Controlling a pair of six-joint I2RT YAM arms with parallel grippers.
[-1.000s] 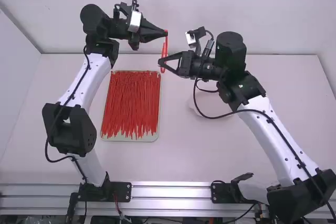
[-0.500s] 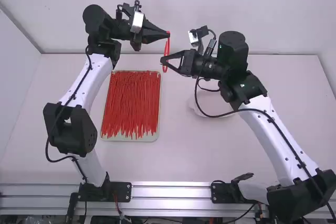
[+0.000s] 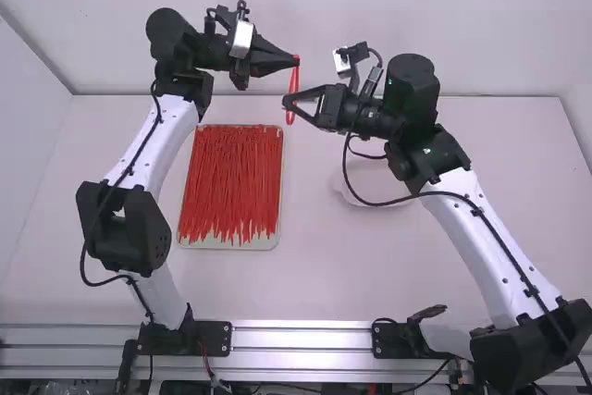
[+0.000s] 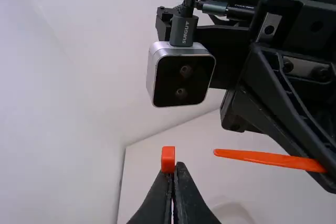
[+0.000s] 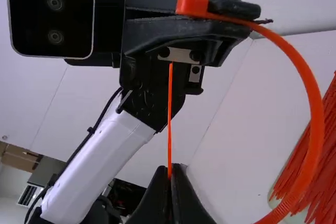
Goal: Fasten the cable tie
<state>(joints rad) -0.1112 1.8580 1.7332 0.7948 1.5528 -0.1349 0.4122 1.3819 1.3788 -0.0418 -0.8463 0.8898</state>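
Red cable tie (image 3: 294,79) being held aloft over worktop (image 3: 370,256) — head being pinched by left tool (image 4: 172,174), tail end being pinched by right tool (image 5: 169,174). Strap being bowed between them — tray (image 3: 231,245) of spare ties (image 3: 231,182) lying nearby.

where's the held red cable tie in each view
high view: cable tie hangs between left gripper and right gripper
left wrist view: its head pokes above the fingertips
right wrist view: it arcs from head to pinched tail
shared landmark: left gripper clamping the head
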